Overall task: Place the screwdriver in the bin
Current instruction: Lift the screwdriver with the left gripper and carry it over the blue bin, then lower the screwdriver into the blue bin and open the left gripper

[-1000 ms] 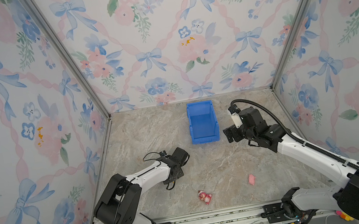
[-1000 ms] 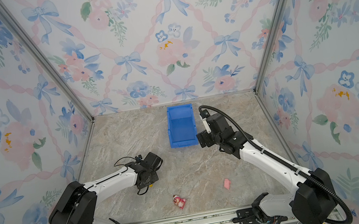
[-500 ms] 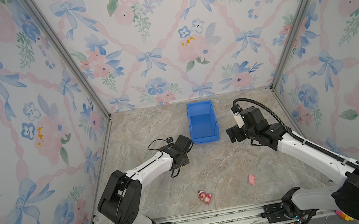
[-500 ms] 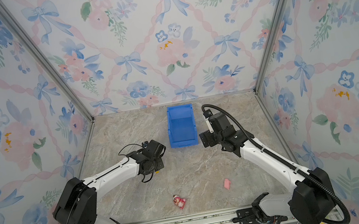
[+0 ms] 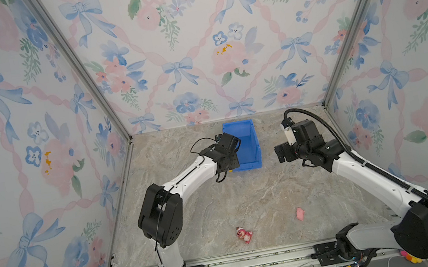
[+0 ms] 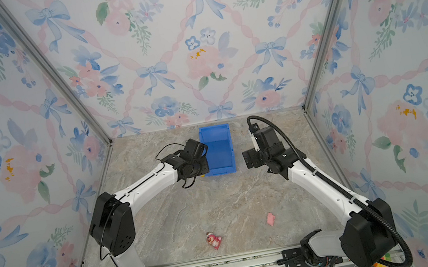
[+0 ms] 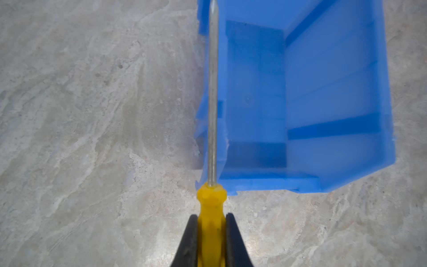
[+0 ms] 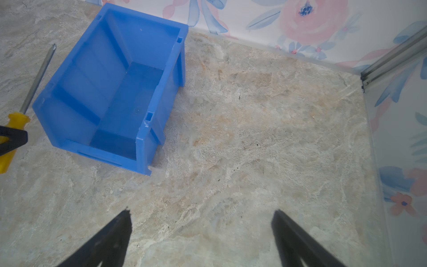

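A: By the worktop's (image 7: 92,115) back edge, the left claw (image 7: 211,216) clamps the slim yellow-handled screwdriver (image 7: 211,203), shaft along a wall of the bright blue plastic bin (image 7: 335,92).
B: And the right claw (image 8: 201,215) gapes, empty, nearby.

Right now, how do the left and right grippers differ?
The left gripper is shut on the yellow handle of the screwdriver; the right gripper is open and empty. The left gripper is close beside the bin, the shaft running along its wall; the right gripper stands apart from the bin, over the table. Both have black fingers.
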### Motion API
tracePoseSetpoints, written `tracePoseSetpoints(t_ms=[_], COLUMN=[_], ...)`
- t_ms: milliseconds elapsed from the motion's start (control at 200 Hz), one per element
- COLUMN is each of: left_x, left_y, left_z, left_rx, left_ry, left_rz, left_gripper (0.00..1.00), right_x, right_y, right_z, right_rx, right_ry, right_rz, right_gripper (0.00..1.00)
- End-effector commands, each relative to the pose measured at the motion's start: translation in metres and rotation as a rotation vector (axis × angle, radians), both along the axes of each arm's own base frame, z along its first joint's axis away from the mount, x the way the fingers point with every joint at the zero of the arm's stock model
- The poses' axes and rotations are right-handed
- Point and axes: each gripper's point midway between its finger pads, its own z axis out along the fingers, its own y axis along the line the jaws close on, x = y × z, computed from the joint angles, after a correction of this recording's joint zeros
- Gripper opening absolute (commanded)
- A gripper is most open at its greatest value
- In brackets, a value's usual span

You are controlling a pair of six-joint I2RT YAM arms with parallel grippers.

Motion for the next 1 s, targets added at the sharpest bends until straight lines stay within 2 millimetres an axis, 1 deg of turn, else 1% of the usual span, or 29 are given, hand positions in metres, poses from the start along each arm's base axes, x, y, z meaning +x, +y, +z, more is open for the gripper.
tracePoseSetpoints(t_ms=[0, 115, 295, 370, 480, 600, 755, 820, 920, 995], left_x=[0.014, 0.028, 0.048, 0.056, 0.067, 0.074, 0.072, 0.072, 0.075, 0.078], left_y=[-0.019, -0.039, -0.08, -0.092, -0.103, -0.103, -0.094, -0.092, -0.09, -0.088], left_z=[0.008, 0.016, 0.028, 0.027, 0.019, 0.005, -0.019, -0.028, -0.038, -0.046], left_rx=[-0.018, -0.048, -0.115, -0.143, -0.156, -0.131, -0.084, -0.071, -0.046, -0.027], left_ry=[-0.013, -0.034, -0.064, -0.062, -0.061, -0.057, -0.026, -0.017, -0.013, -0.012], left_rz=[-0.072, -0.105, -0.15, -0.149, -0.14, -0.121, -0.086, -0.078, -0.072, -0.065], left_gripper=[0.0, 0.0, 0.0, 0.0, 0.0, 0.0, 0.0, 0.0, 0.0, 0.0], right_x=[0.005, 0.006, 0.007, 0.007, 0.005, 0.003, 0.001, 0.002, 0.004, 0.004], right_y=[-0.005, -0.014, -0.026, -0.029, -0.03, -0.028, -0.017, -0.013, -0.011, -0.011], right_z=[0.005, -0.001, -0.012, -0.011, -0.008, -0.005, 0.0, -0.001, -0.003, -0.001], right_rx=[0.033, 0.058, 0.084, 0.085, 0.075, 0.042, -0.025, -0.018, -0.006, -0.008], right_ry=[0.011, 0.025, 0.042, 0.038, 0.028, 0.015, -0.012, -0.018, -0.016, -0.021], right_rz=[-0.032, -0.068, -0.115, -0.12, -0.11, -0.09, -0.035, -0.027, -0.029, -0.027], right_gripper=[0.97, 0.97, 0.97, 0.97, 0.97, 0.97, 0.97, 0.97, 0.97, 0.97])
